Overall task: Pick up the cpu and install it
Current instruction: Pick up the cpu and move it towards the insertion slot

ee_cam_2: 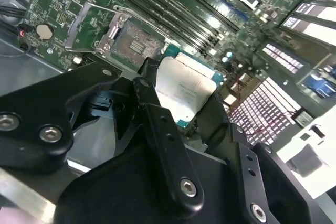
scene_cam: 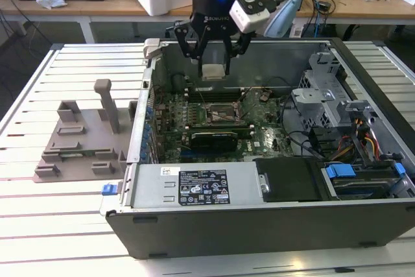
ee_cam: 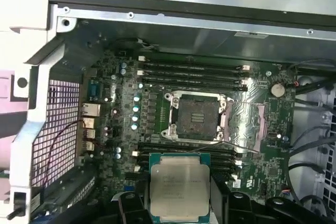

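Currently the cpu (ee_cam: 180, 184) is clamped in the gripper (scene_cam: 214, 67) and hangs in the air inside the open case (scene_cam: 259, 225), apart from the motherboard (ee_cam: 265, 174) below it. Its silver metal top faces the wrist cameras, and a thin green rim shows around that top in both wrist views. The underside therefore faces the board, which is judged to be the attitude needed for seating.

The fingers (ee_cam: 229, 205) are closed part-way onto two opposite edges of the chip. This edge grip leaves the underside uncovered and keeps the chip flat and level. The grip looks firm, with no visible tilt.

The socket (ee_cam: 195, 116) lies below the chip. Its central cavity is empty. Its metal frame (ee_cam: 257, 121) is swung back to one side and the wire lever (ee_cam: 239, 148) is released. The cavity is thus exposed from above. In the exterior view the chip sits over the socket area but clearly above it. Exact alignment cannot be judged from these views.

Memory slots (ee_cam: 191, 69) flank the socket. Outside the case, at the exterior view's left, a grey holder (scene_cam: 71, 147) rests on the table (scene_cam: 39, 225).
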`<state>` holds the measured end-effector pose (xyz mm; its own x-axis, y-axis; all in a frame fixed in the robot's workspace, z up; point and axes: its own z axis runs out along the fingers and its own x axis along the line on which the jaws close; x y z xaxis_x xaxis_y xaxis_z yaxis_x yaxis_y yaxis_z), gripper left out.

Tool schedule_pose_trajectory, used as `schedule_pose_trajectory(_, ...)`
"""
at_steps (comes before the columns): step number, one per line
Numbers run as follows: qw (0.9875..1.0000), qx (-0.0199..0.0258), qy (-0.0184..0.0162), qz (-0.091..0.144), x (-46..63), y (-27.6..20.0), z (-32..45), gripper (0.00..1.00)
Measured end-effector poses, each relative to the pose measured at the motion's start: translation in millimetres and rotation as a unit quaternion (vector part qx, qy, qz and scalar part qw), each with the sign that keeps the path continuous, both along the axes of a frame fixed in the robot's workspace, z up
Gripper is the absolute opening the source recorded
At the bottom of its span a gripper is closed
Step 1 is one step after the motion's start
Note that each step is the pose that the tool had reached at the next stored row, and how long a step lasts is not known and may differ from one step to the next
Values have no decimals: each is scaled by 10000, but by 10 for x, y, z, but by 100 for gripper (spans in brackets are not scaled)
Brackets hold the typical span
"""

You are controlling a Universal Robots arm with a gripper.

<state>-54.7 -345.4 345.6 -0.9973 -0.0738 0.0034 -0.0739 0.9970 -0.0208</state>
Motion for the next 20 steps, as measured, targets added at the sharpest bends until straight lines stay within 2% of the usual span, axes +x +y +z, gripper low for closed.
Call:
schedule_pose_trajectory(2,10000,1,2,0,71,20,-81,55)
schedule_pose_trajectory(5,10000,1,4,0,137,38,-158,55)
schedule_pose_trajectory(6,10000,0,6,0,184,52,-213,55)
schedule_pose_trajectory(9,10000,0,8,-1,244,70,-284,55)
schedule_pose_trajectory(11,10000,1,11,-2,305,91,-369,55)
schedule_pose_trajectory(15,10000,1,12,-2,321,144,-472,55)
schedule_pose_trajectory(20,10000,0,12,-2,334,168,-580,55)
